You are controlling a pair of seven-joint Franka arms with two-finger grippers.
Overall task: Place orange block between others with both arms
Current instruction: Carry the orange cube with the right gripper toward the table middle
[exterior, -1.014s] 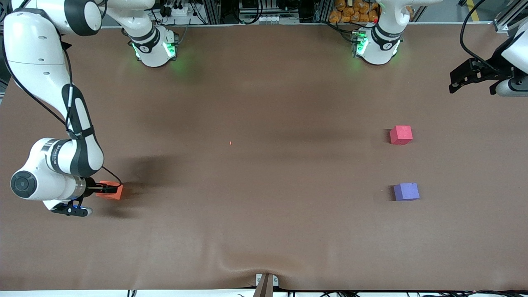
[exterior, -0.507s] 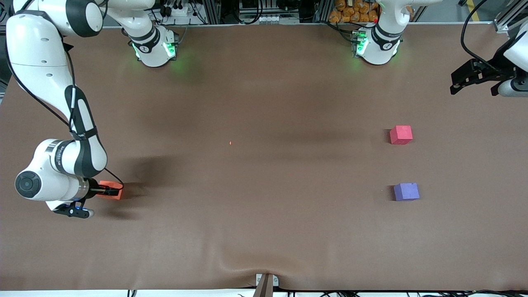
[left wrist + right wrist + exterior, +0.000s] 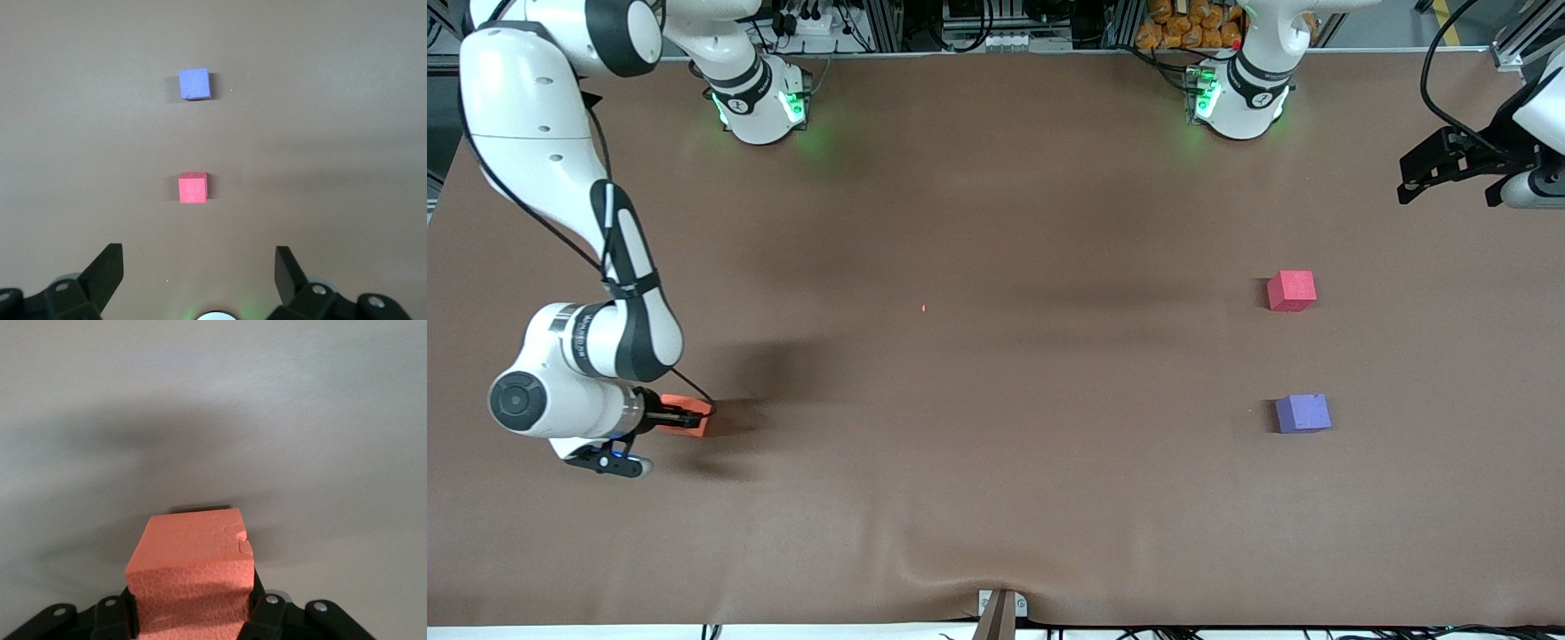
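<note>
Right gripper [image 3: 690,416] is clamped on the small matte orange foam cube [image 3: 694,418] at the right arm's end of the brown table [image 3: 996,498]. Left gripper [image 3: 1449,169] waits with fingers spread wide at the left arm's end, near the red-pink cube [image 3: 1291,291] and purple cube [image 3: 1303,413], which sit apart, purple nearer the camera.

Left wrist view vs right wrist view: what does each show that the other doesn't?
Left wrist only: the red-pink cube and the purple cube, apart on the mat with a bare gap between them, and the open left gripper, which holds nothing.

Right wrist only: the orange block, clamped in the right gripper, with its shadow on the mat.

Both: the same brown table covering. No block appears in both views.
</note>
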